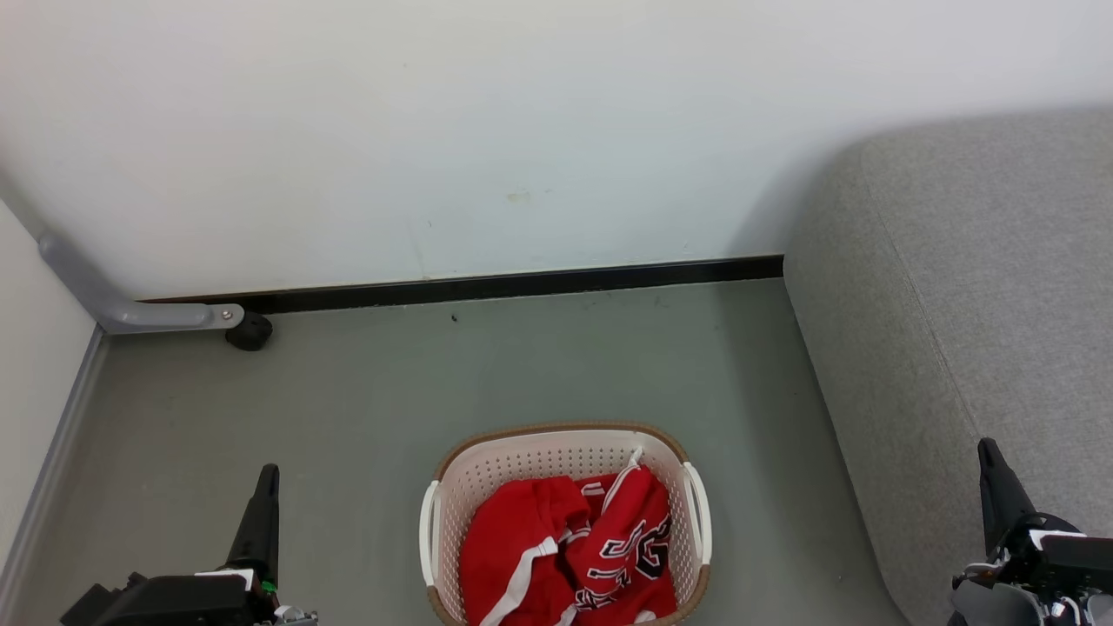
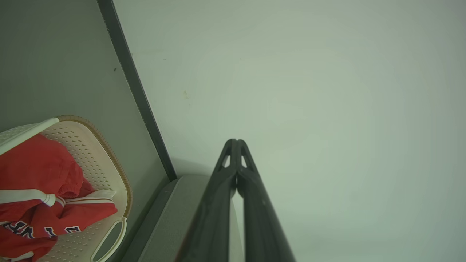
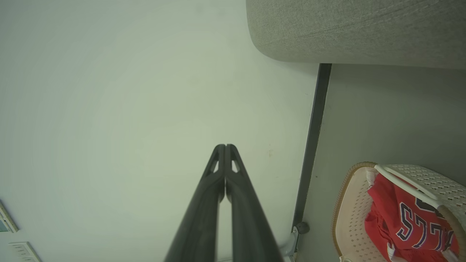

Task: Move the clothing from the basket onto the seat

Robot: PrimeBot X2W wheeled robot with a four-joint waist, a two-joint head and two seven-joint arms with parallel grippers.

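Clothing (image 1: 565, 556) heaped in basket (image 1: 556, 429), bottom centre; seat (image 1: 1000, 287) at right. Left gripper (image 1: 266, 476), right gripper (image 1: 988, 452) at lower corners, jaws pressed together, empty: reach likely not begun.

Crumpled red fabric clothing (image 1: 522, 548) carries white stripes and black-and-white lettering. The oval perforated plastic basket (image 1: 556, 459) is cream-white with a brown woven-look rim. The large upholstered seat (image 1: 983, 278) is plain grey.

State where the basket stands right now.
In the head view the basket stands on the floor at bottom centre, left of the seat and apart from it, with the clothing inside.
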